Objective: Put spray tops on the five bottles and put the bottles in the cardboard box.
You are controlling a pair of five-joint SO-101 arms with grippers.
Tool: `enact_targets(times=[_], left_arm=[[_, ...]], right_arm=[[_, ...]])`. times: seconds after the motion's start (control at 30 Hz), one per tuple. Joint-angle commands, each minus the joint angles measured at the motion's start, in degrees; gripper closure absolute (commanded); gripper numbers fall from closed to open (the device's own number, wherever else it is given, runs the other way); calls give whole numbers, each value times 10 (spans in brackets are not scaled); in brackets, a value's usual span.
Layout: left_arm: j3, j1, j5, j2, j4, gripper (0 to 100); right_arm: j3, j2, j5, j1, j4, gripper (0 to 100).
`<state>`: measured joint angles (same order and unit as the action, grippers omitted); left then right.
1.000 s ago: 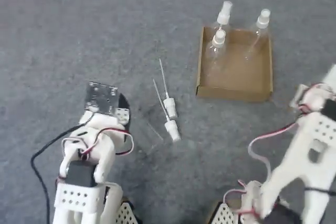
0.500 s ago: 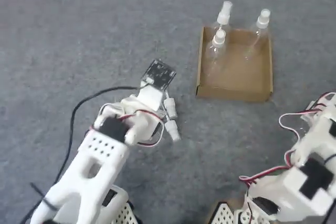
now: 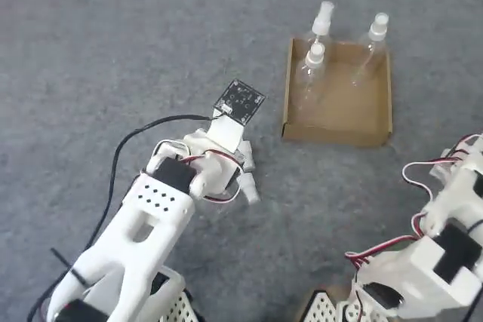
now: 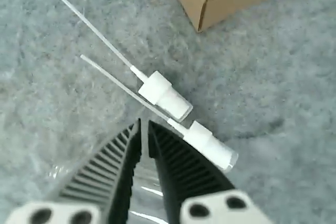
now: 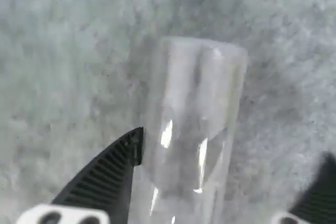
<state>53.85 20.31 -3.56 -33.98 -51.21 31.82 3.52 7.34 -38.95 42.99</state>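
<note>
Two loose spray tops with long dip tubes lie side by side on the grey mat, left of the cardboard box. In the left wrist view one spray top and the other spray top lie just past my left gripper, which is shut, with clear glints under it. Three capped bottles lean in the box. My right gripper is open around a clear uncapped bottle lying on the mat, its fingers apart from the bottle.
The left arm stretches from the bottom left toward the middle of the mat. The right arm is folded at the bottom right. Open mat lies at the far left and in front of the box.
The left arm swung from the lower left up to the two spray tops and edged a little farther. The right arm folded down toward the lower right corner.
</note>
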Motion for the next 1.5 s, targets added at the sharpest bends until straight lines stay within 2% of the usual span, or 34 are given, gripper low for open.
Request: enact_targets(times=[0.0, 0.17, 0.3, 0.4, 0.57, 0.67, 0.8, 0.93, 1.0, 1.1, 1.27, 1.47], left_arm=[[-12, -3, 22, 0, 15, 987], [-11, -3, 22, 0, 16, 987], [-11, -3, 22, 0, 17, 987], [-11, -3, 22, 0, 17, 987], [7, -3, 22, 0, 42, 987], [18, -3, 22, 0, 56, 987], [25, -3, 22, -1, 57, 987], [26, -3, 22, 0, 57, 987], [26, -3, 22, 0, 59, 987], [26, -3, 22, 0, 58, 987], [26, -3, 22, -2, 57, 987], [27, -3, 22, -1, 57, 987]], right_arm=[[-17, -56, 81, 8, 44, 534], [-18, -131, 251, 5, 68, 578], [-17, -194, 370, 7, 68, 749], [-14, -222, 486, 8, 69, 863], [-17, -225, 709, 8, 173, 810], [-17, -225, 784, 2, 199, 784], [-18, -231, 801, -40, 196, 828], [-19, -232, 782, -105, 195, 998], [-16, -225, 768, -134, 175, 975], [-4, -210, 765, -165, 130, 992], [8, -144, 761, -156, 117, 993], [11, -67, 665, -89, 68, 993]])
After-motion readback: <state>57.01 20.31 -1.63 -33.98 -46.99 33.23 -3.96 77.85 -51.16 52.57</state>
